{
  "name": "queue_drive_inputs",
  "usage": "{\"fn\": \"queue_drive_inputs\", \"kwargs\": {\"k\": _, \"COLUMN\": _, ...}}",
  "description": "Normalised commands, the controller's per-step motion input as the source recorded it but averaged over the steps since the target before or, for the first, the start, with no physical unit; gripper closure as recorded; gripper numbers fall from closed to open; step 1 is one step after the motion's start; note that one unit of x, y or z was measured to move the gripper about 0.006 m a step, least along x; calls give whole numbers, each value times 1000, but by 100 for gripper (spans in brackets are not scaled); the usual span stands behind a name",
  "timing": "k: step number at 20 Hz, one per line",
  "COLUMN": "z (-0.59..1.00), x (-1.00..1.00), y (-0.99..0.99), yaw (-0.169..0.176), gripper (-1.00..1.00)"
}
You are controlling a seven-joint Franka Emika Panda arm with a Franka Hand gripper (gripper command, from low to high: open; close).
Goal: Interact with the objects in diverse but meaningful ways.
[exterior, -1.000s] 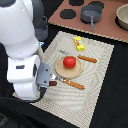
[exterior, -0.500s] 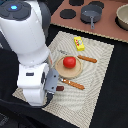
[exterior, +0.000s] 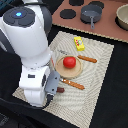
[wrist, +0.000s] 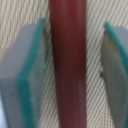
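In the wrist view a brown sausage stick (wrist: pixel 67 45) lies on the striped mat between my gripper (wrist: pixel 70 65) fingers. The grey, teal-edged pads (wrist: pixel 25 75) stand on either side of it, with a thin strip of mat showing at each side, and the gripper is closed on it. In the exterior view the gripper (exterior: pixel 54 86) is low over the mat's near corner, with the sausage stick's end (exterior: pixel 60 90) poking out beside it. A red tomato (exterior: pixel 69 62) sits on the tan plate (exterior: pixel 61 71). A yellow block (exterior: pixel 79 43) lies farther back on the mat.
An orange-handled utensil (exterior: pixel 87 59) lies at the plate's far side and another (exterior: pixel 74 84) at its near side. A dark grey pot (exterior: pixel 91 15) stands on the brown stove board behind the mat, with a tan bowl (exterior: pixel 122 16) at the exterior view's right.
The arm has come down toward the mat's near corner, lowering the held sausage stick to the mat. The tomato, block and utensils have not moved.
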Motion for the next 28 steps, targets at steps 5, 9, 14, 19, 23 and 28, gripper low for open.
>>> {"fn": "queue_drive_inputs", "kwargs": {"k": 5, "z": 759, "x": 579, "y": 177, "yaw": -44, "gripper": -100}}
{"fn": "queue_drive_inputs", "kwargs": {"k": 9, "z": 346, "x": 347, "y": 507, "yaw": -10, "gripper": -100}}
{"fn": "queue_drive_inputs", "kwargs": {"k": 14, "z": 318, "x": 93, "y": 714, "yaw": 0, "gripper": -100}}
{"fn": "queue_drive_inputs", "kwargs": {"k": 19, "z": 287, "x": 11, "y": 745, "yaw": 0, "gripper": -100}}
{"fn": "queue_drive_inputs", "kwargs": {"k": 23, "z": 251, "x": 0, "y": 692, "yaw": -1, "gripper": -100}}
{"fn": "queue_drive_inputs", "kwargs": {"k": 28, "z": 122, "x": -11, "y": 753, "yaw": -11, "gripper": -100}}
